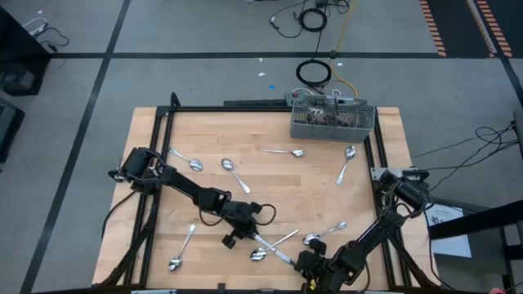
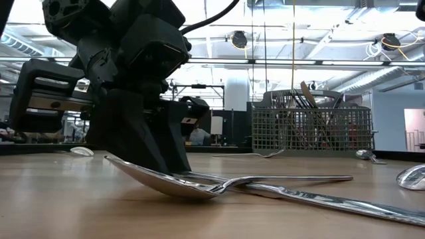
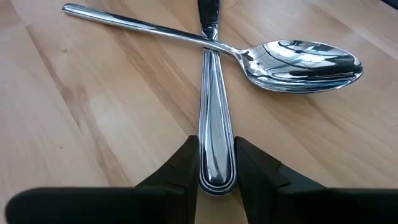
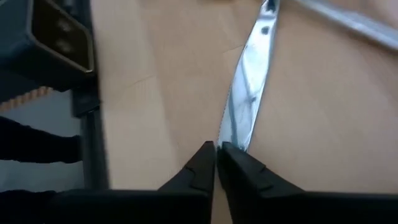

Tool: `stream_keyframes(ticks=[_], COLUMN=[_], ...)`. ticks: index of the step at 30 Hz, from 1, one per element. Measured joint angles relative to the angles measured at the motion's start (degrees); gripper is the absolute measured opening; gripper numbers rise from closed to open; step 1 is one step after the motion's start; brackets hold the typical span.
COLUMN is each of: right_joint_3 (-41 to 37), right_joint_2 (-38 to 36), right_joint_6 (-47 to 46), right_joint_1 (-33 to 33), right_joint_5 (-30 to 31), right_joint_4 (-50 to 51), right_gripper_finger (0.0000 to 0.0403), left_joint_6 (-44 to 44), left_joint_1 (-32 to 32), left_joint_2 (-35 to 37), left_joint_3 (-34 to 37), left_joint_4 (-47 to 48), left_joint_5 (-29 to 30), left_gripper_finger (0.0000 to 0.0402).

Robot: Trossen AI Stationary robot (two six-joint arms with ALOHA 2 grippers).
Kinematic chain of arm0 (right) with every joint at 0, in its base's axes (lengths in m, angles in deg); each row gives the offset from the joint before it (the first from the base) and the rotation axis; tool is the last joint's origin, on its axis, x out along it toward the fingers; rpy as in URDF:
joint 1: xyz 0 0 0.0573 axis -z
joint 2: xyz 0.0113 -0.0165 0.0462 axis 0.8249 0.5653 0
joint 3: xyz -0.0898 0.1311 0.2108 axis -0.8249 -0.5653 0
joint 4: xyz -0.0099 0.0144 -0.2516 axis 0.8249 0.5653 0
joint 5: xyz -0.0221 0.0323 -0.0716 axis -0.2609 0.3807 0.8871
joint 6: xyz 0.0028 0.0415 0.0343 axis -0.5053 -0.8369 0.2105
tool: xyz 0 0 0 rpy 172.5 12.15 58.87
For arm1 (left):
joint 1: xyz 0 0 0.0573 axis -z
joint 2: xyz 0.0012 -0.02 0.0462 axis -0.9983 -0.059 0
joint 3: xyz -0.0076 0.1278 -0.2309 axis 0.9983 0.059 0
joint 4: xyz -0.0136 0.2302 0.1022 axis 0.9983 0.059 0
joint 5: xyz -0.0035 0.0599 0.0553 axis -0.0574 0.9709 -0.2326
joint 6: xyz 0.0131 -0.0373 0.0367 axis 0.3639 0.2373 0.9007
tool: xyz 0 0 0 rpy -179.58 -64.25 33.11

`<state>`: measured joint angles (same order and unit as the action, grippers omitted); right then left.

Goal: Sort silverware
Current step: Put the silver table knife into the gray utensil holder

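Polished silverware lies scattered flat across the wooden table. A spoon (image 3: 298, 57), bowl up, rests with its slim handle crossed over a ridged knife handle (image 3: 212, 130) near the front edge; the crossed pair (image 1: 270, 245) shows from above beside another spoon (image 1: 323, 234). A knife blade (image 4: 249, 81) lies nearby, possibly the same knife's other end. Farther back, single spoons lie apart: one (image 1: 186, 158) at left, one (image 1: 234, 173) mid-table, one (image 1: 286, 152) near the back, one (image 1: 346, 163) at right. One more (image 1: 181, 249) lies front left. More pieces (image 2: 307, 99) stand upright at the back.
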<state>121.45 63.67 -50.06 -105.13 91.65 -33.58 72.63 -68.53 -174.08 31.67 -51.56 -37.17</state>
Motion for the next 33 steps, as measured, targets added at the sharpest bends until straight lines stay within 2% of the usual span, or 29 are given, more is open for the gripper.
stream_keyframes(ticks=[11,18,23,33], right_joint_3=[-0.13,-0.02,0.02,0.09], right_joint_2=[-7.01,-9.25,-9.51,-9.51], right_joint_6=[3.21,5.79,8.34,11.89], right_joint_1=[0.4,1.94,2.87,5.03], right_joint_5=[9.86,10.66,10.53,10.49], right_joint_4=[2.85,2.25,1.15,0.09], right_gripper_finger=[0.0106,0.0127,0.0126,0.0126], left_joint_6=[-0.1,0.58,2.01,9.7], left_joint_1=[-2.73,-4.14,-4.68,-4.61], left_joint_2=[4.69,8.9,12.5,16.35], left_joint_3=[-0.38,-2.51,-5.0,-16.2], left_joint_4=[2.91,11.37,21.67,50.28], left_joint_5=[2.38,6.08,8.37,20.31], left_gripper_finger=[0.0089,0.0088,0.0088,0.0088])
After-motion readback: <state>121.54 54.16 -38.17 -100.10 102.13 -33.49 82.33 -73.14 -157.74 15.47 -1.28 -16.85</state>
